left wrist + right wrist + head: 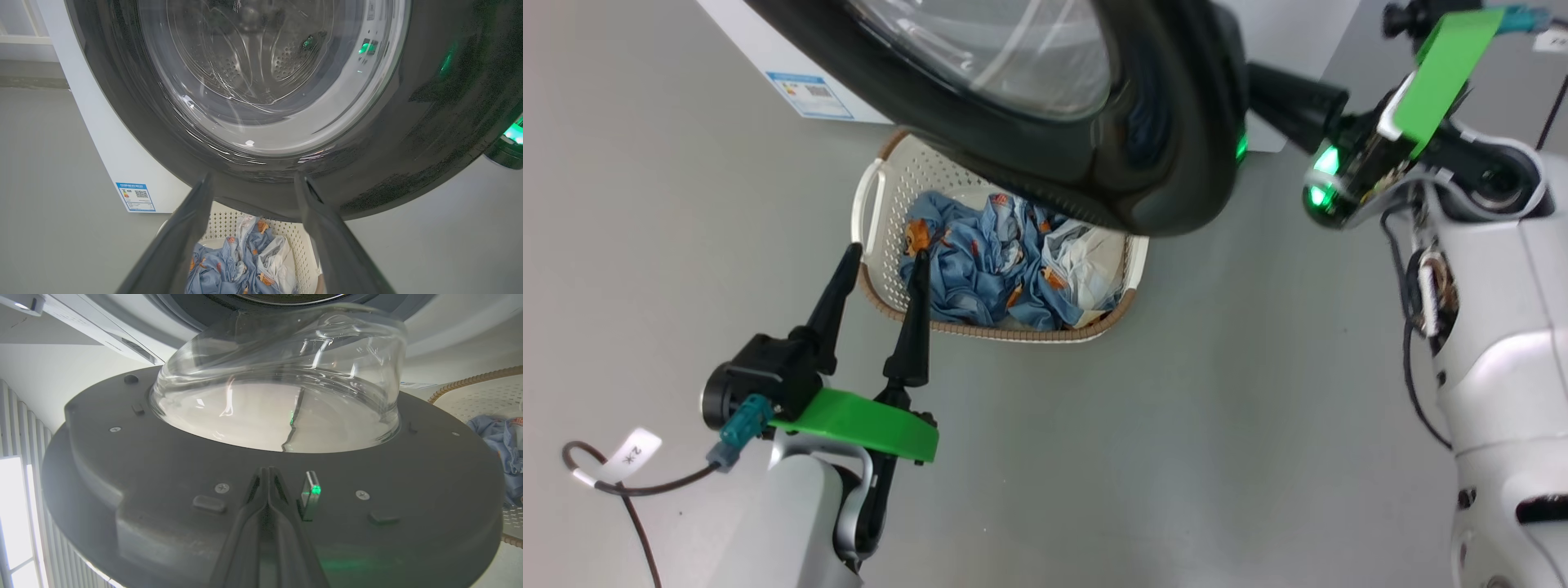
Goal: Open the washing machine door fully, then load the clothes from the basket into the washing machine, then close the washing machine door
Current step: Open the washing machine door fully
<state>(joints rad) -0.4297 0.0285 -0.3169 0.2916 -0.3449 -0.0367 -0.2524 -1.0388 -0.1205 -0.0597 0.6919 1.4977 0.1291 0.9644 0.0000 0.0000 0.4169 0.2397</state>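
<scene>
Left gripper (888,251): jaws wide apart, empty, at the left rim of the basket (1013,331) in head view. Right gripper (267,475): fingers pressed together, empty, tips at the grey inner face of the washing machine door (1168,171), beside the latch hook (309,494). Door has a glossy black rim and bulging clear glass, and is swung out above the basket. Clothes (980,269): blue with orange print and some white, piled in the basket.

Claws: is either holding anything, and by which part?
Nothing is held. The left claw hangs open by the basket; the right claw is shut, tips at the inner face of the door.
</scene>
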